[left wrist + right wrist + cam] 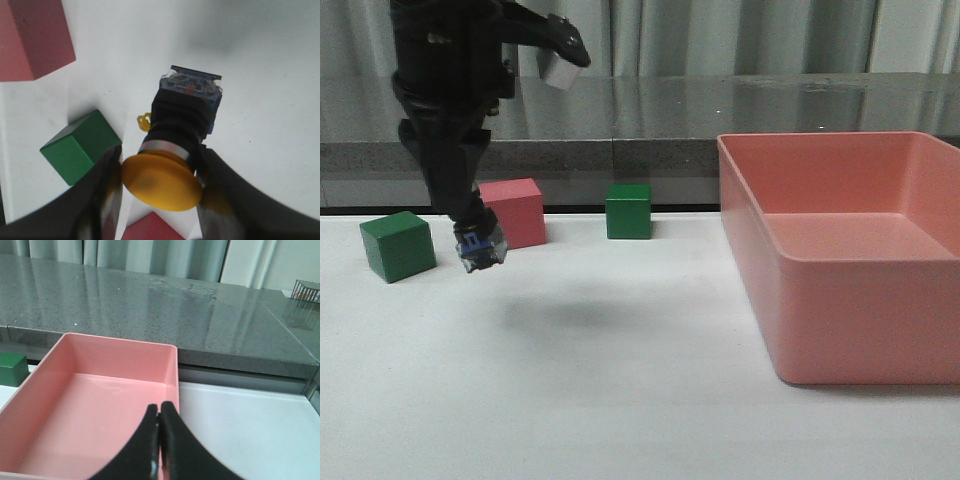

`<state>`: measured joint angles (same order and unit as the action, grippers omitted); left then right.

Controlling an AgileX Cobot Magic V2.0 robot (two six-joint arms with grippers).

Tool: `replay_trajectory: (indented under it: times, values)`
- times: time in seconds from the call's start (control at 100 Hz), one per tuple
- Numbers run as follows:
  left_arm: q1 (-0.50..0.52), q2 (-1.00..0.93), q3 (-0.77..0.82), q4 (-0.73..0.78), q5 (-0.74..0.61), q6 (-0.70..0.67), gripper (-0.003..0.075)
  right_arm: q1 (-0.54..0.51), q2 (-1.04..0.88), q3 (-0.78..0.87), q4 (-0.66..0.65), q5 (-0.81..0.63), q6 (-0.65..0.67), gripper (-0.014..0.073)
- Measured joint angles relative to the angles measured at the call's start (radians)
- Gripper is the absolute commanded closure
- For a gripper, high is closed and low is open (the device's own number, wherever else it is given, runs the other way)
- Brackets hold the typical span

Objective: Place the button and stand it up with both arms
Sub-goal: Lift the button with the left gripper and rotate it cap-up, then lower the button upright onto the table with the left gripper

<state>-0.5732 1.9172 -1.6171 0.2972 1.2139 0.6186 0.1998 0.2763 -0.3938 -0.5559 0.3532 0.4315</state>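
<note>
My left gripper (478, 243) hangs a little above the white table at the left and is shut on the button (480, 250). In the left wrist view the button (177, 137) shows its yellow mushroom cap, silver collar, black body and blue-and-clear base, the base pointing away from the gripper (161, 172), whose fingers clamp the cap and collar. My right gripper (160, 412) is shut and empty, above the near right corner of the pink bin (172, 365). It is out of the front view.
A green cube (397, 246), a pink cube (515, 211) and a second green cube (628, 211) stand at the back left. The large pink bin (760, 260) fills the right side. A grey stone ledge (620, 150) runs behind the table.
</note>
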Motion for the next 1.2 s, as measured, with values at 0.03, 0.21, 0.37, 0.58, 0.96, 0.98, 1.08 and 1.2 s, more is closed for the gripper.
replay_trajectory:
  times: [0.03,0.21,0.37,0.58,0.96,0.98,1.08,1.2]
  values:
    - [-0.004,0.017,-0.01,0.0,0.0,0.0,0.0739,0.0,0.0,0.0,0.0,0.0,0.0,0.0655]
    - [-0.026,0.099,-0.056,0.013,0.0,0.0,0.0739,0.0,0.0,0.0,0.0,0.0,0.0,0.0655]
    - [-0.051,0.127,-0.064,0.05,0.0,-0.002,0.0739,0.0,0.0,0.0,0.0,0.0,0.0,0.0655]
    - [-0.075,0.131,-0.066,0.08,0.0,-0.002,0.0739,0.0,0.0,0.0,0.0,0.0,0.0,0.0655]
    - [-0.079,0.133,-0.066,0.087,0.0,-0.002,0.0739,0.0,0.0,0.0,0.0,0.0,0.0,0.0655]
    - [-0.079,0.133,-0.066,0.087,0.0,-0.002,0.0739,0.0,0.0,0.0,0.0,0.0,0.0,0.0655]
    - [-0.079,0.133,-0.066,0.087,0.0,-0.002,0.0739,0.0,0.0,0.0,0.0,0.0,0.0,0.0655]
    - [-0.079,0.153,-0.067,0.089,0.0,-0.002,0.0739,0.0,0.0,0.0,0.0,0.0,0.0,0.0655]
